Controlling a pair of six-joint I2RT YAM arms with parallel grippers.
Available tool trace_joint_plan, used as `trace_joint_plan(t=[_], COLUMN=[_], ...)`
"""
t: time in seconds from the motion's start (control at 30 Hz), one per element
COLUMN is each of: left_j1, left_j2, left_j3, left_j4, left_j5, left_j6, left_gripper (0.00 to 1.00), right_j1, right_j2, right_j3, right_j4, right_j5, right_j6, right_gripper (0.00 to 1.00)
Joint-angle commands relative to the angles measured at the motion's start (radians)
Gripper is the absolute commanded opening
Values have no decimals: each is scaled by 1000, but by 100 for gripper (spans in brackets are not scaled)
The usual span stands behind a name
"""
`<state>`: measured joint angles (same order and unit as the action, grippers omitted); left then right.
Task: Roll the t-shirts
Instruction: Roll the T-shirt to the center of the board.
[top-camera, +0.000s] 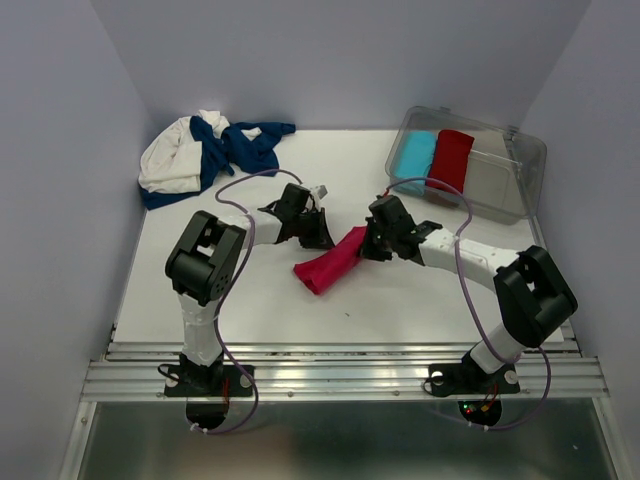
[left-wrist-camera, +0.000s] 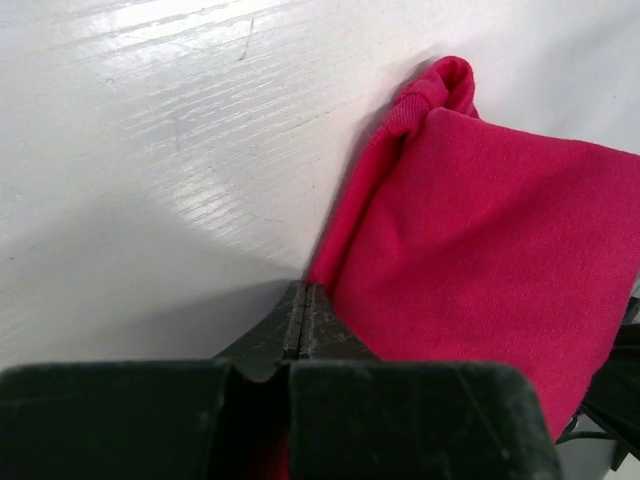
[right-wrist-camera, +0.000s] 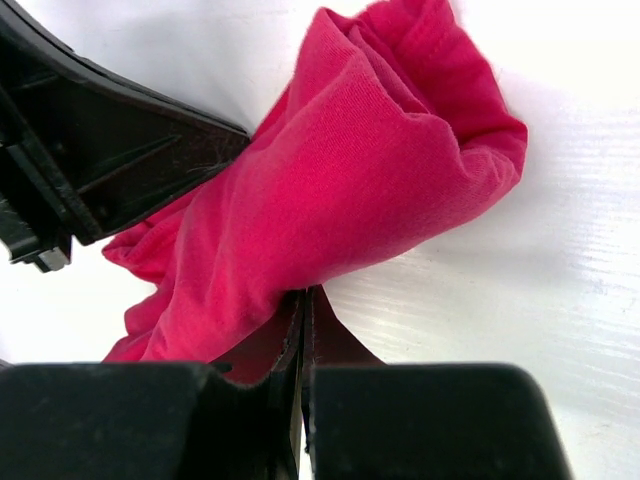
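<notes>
A bright pink-red t-shirt (top-camera: 332, 263) lies bunched into a thick strip at the middle of the table, also seen in the left wrist view (left-wrist-camera: 490, 260) and the right wrist view (right-wrist-camera: 340, 190). My left gripper (top-camera: 322, 236) (left-wrist-camera: 304, 290) is shut, its tips on the table against the shirt's far left edge, with cloth showing between the jaws. My right gripper (top-camera: 368, 245) (right-wrist-camera: 305, 295) is shut too, its tips pinching the strip's far right end. Navy (top-camera: 245, 147) and cream-white (top-camera: 172, 160) t-shirts lie heaped at the back left.
A clear plastic bin (top-camera: 500, 170) stands at the back right, holding a light-blue roll (top-camera: 415, 153) and a darker red roll (top-camera: 450, 158). Purple cables loop over both arms. Walls close in the table on three sides.
</notes>
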<state>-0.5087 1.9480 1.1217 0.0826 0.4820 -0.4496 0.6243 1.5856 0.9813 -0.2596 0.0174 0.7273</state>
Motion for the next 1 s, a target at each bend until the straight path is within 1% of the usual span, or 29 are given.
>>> trace_joint_plan(t=[0.0, 0.2, 0.37, 0.63, 0.83, 0.97], left_j1=[-13, -30, -63, -99, -99, -99], left_j2=[3, 14, 38, 54, 19, -6], left_j3=[-28, -51, -37, -31, -62, -59], left_j4=[51, 89, 114, 143, 140, 97], left_j5=[35, 76, 104, 142, 150, 121], left_j6=[-4, -27, -40, -58, -46, -17], left_gripper=[0, 0, 0, 0, 0, 0], right_j1=[23, 23, 23, 23, 23, 23], right_j2=[2, 13, 39, 62, 88, 117], right_j3=[-12, 25, 66, 79, 71, 68], right_j4=[78, 100, 99, 92, 83, 82], right_j5=[-10, -8, 4, 42, 79, 84], right_j6=[20, 15, 1, -6, -11, -11], right_gripper=[1, 1, 1, 1, 1, 1])
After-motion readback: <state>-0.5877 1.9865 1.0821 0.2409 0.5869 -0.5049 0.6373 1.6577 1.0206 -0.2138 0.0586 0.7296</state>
